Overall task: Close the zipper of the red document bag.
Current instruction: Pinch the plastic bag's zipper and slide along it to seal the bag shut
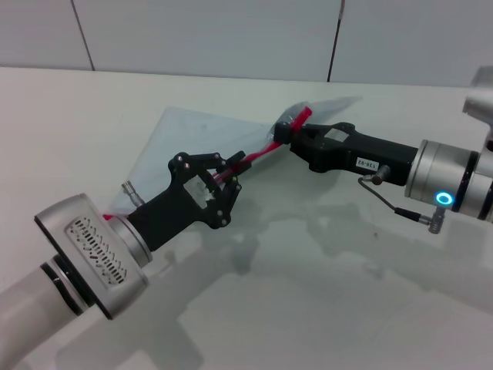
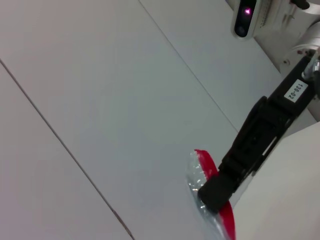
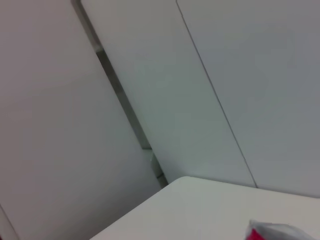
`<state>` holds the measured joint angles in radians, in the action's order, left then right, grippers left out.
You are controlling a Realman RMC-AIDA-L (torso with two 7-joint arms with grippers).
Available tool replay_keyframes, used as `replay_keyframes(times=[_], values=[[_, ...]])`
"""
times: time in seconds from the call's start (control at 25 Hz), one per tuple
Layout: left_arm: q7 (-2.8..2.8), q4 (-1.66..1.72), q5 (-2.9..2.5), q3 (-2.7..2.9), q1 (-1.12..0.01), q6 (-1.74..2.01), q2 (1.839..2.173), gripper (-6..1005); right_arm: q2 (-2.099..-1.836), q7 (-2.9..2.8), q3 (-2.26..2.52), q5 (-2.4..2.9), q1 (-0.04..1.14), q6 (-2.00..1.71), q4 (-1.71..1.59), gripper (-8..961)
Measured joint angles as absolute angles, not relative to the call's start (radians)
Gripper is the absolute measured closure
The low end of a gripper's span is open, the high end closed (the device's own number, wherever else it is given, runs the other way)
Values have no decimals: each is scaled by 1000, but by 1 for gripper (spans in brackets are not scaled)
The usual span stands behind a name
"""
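Note:
The red document bag [image 1: 185,135] is a translucent pale blue pouch, lifted partly off the white table. Its zipper [image 1: 258,152] is the bright red strip along the near long edge, running from behind my left wrist up to the right. My left gripper [image 1: 231,185] is shut on the zipper about midway along; the slider is hidden between the fingers. My right gripper [image 1: 281,135] is shut on the bag's far right end, with the red tip poking past it. The left wrist view shows the right gripper [image 2: 212,192] clamping that red end [image 2: 206,162]. A bag corner [image 3: 280,231] shows in the right wrist view.
The white table [image 1: 323,293] stretches in front of and around both arms. Grey wall panels [image 1: 200,35] stand behind its far edge. A thin cable [image 1: 385,202] loops under my right forearm.

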<state>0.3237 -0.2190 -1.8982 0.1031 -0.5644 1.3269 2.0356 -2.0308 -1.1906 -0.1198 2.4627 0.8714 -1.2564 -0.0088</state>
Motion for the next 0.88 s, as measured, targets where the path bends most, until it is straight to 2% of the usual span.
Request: replay_keyframes(times=[0.24, 0.88], values=[[317, -219, -1895, 103, -562, 1327, 2035, 924, -2029, -1192, -149, 2427, 831, -1255, -54, 849], [316, -214, -1884, 103, -551, 1312, 2034, 929, -2025, -1222, -158, 2118, 609, -1262, -216, 826]])
